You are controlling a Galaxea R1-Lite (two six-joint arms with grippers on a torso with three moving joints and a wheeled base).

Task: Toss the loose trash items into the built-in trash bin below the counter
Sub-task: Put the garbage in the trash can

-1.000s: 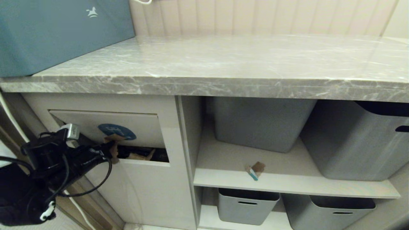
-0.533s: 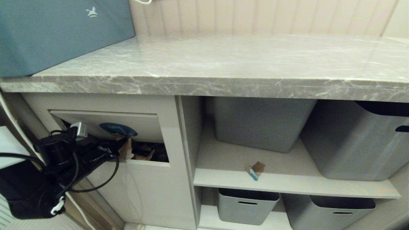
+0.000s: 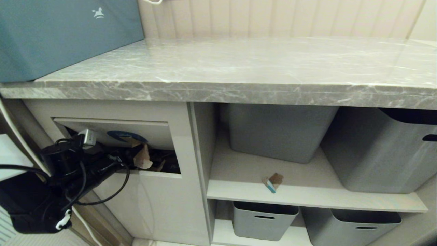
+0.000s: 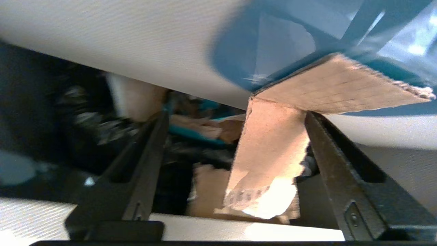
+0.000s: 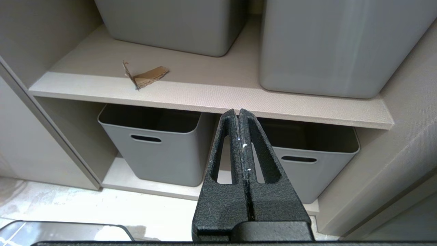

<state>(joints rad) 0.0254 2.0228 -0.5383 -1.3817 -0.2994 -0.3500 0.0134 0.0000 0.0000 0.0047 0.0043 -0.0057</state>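
Below the grey marble counter [image 3: 239, 68], the built-in trash bin's flap [image 3: 153, 135] with its blue sticker [image 3: 125, 136] is pushed inward. My left gripper [image 3: 128, 160] [image 4: 237, 114] reaches into the slot, open. A bent brown cardboard scrap [image 3: 142, 158] [image 4: 269, 153] hangs loose between the fingers, close to one finger [image 4: 327, 160], its upper flap against the sticker. More cardboard [image 3: 158, 166] lies inside the bin. A tiny scrap with a teal edge [image 3: 273, 181] [image 5: 146, 76] rests on the middle shelf. The right gripper [image 5: 238, 112] is shut and empty, low in front of the shelves.
Two big grey tubs [image 3: 280, 131] [image 3: 385, 150] stand on the middle shelf [image 3: 307, 198], and two smaller ones [image 3: 263, 218] [image 3: 362, 225] on the bottom shelf. A teal box [image 3: 65, 34] sits on the counter's left end. Cables [image 3: 112, 194] hang from the left arm.
The left gripper went from shut on the cardboard scrap to open and pushed deeper into the slot. The flap swung further inward, and the scrap slipped right, loose.
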